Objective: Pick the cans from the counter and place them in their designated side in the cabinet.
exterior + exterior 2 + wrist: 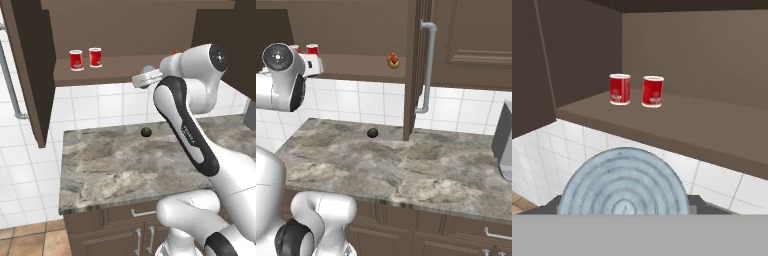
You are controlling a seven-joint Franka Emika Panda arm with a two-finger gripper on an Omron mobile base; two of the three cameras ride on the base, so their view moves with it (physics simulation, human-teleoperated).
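On the left of the cabinet shelf, 2 red cans with white rims stand upright side by side, close but not touching, near the left door. In the hand view they sit on the shelf board ahead, beyond the ribbed blue-grey top of a third can that sits close to the camera between the dark finger tips. The end effector is raised in front of the shelf edge, right of the red pair, clenched on this blue-grey can. Below, the marbled desk carries a small dark green round fruit near the tiled wall. Farther right on the shelf, in the right base view, lies a small orange-red item beside the tall cabinet door.
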